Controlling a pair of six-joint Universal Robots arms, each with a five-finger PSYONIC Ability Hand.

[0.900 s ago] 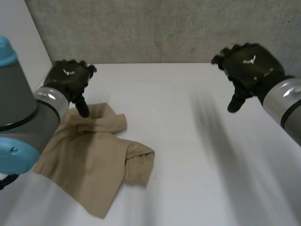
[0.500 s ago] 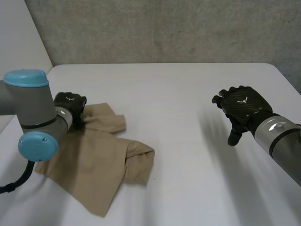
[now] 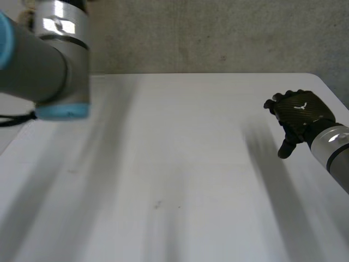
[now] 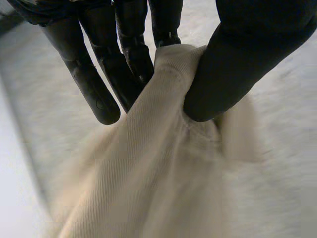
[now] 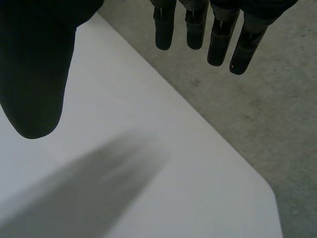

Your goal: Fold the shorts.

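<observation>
In the left wrist view the beige shorts hang from my left hand, whose thumb presses a bunched edge of the cloth against the fingers. The cloth trails down in the air against the grey concrete. My left arm is raised high at the table's far left corner. Near the table's right edge my right hand hovers with relaxed fingers, holding nothing. Its own view has the thumb and straight fingers spread over bare table.
The white table stretches between the arms. A grey concrete wall runs behind it. In the right wrist view the table's edge and corner lie beyond the fingertips, with grey floor past them.
My left arm has swung up from the tabletop, taking the shorts off the spot where they lay. My right hand has drifted toward the table's right edge.
</observation>
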